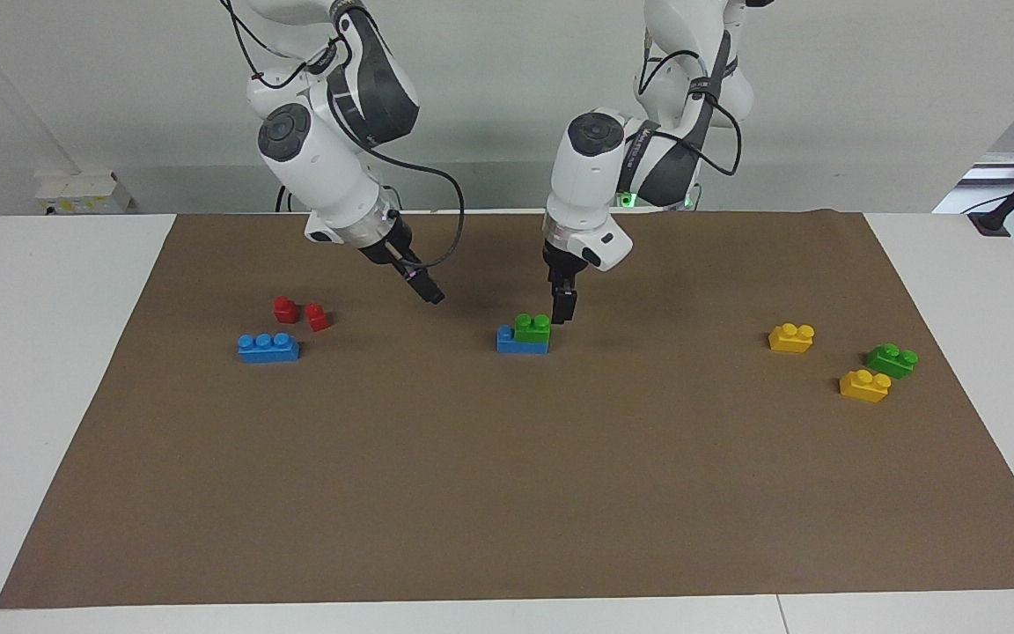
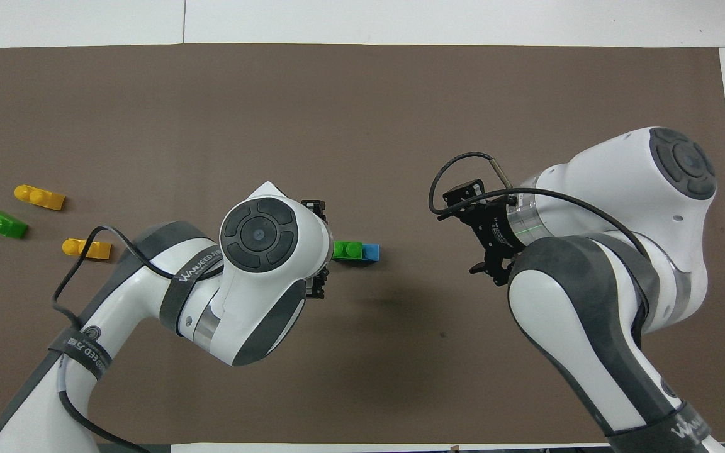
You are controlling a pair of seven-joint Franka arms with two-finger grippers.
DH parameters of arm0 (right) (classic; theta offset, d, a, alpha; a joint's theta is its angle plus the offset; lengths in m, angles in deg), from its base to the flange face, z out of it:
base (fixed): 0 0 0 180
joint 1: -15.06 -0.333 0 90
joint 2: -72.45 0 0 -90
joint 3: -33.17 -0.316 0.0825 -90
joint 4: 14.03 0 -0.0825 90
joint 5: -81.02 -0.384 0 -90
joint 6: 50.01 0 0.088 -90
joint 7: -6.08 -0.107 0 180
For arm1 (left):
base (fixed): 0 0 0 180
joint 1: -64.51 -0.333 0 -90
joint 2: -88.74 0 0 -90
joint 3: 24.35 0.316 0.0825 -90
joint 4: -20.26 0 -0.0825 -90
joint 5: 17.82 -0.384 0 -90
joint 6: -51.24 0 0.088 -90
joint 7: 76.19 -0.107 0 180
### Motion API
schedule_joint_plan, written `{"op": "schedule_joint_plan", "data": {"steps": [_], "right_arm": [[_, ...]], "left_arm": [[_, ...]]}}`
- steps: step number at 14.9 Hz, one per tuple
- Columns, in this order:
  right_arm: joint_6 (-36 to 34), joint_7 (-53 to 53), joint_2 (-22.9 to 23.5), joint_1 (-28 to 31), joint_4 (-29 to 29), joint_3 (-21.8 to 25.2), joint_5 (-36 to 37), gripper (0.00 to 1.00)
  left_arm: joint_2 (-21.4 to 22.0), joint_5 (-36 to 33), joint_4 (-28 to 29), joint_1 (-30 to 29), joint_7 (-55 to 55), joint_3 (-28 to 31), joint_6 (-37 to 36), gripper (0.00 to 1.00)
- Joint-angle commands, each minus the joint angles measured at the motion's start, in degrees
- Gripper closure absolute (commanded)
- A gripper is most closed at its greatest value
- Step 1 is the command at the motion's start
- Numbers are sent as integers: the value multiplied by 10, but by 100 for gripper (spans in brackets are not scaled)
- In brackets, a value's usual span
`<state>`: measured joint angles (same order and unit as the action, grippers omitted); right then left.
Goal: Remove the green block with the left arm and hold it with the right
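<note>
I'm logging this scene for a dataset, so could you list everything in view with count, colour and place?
green block: 1, green, stacked on the central blue brick
loose green brick: 1, green, left arm's end
yellow bricks: 2, yellow, beside the loose green brick
long blue brick: 1, blue, right arm's end
red bricks: 2, red, nearer the robots than the long blue brick
mat: 1, brown, covering the table
left claw: black, well above and a little to one side of the green block
right claw: black, over bare mat

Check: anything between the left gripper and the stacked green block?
Nothing visible. The left gripper is well above and a little to one side of the green block, which sits on the blue brick mid-mat. The right gripper is up over bare mat, toward the right arm's end from the stack, also with nothing in between.
</note>
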<state>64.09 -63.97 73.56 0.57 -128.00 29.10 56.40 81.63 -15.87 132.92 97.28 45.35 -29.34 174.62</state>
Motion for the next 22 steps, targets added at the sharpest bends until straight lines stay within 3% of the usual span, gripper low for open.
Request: {"op": "schedule_joint_plan", "data": {"steps": [1,5,12,22], "right_arm": [[44,-47,-2,-18,-31,0,-38,0],[104,-145,18,-20,-50,0,-103,0],[203,-159,40,-56,-83,0,-171,0],[285,-173,86,-85,-85,0,-251,0]], "left_arm": [[-25,-19,-14,14,26,9,12,0],[-53,-40,-22,26,70,9,26,0],[-89,-56,-32,27,91,9,48,0],[-92,-59,-16,26,115,10,77,0]]}}
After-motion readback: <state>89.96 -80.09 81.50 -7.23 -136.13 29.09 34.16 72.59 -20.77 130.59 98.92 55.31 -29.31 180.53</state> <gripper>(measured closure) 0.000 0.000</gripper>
